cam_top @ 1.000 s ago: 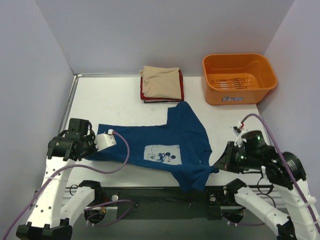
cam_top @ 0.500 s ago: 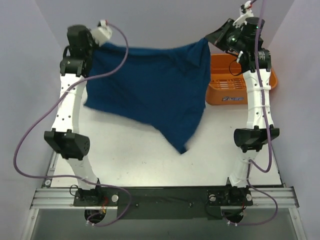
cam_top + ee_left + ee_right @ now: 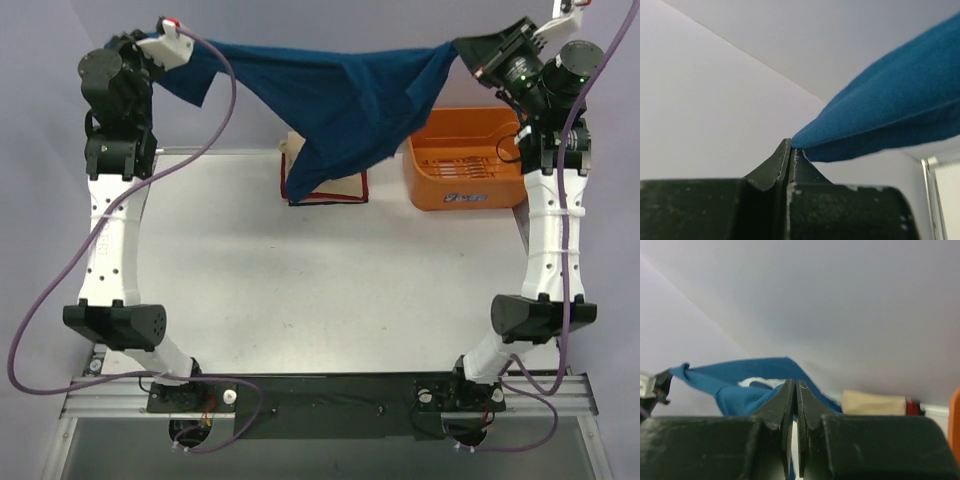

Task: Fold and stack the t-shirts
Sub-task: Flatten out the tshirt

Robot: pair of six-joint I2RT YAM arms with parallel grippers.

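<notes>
The hanging blue shirt (image 3: 330, 100) hides much of the folded stack (image 3: 345, 186), perhaps three shirts.

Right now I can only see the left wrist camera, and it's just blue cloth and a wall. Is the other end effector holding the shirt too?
Observer: Yes, the right end effector pinches the blue t-shirt by its other corner, up high.
Operator: Is the shirt lying down?
Observer: No, it hangs stretched out. From above, its lowest tip overlaps the folded stack. I can't tell if they touch.
Operator: What's beside the stack?
Observer: An orange tub, on its right.
</notes>
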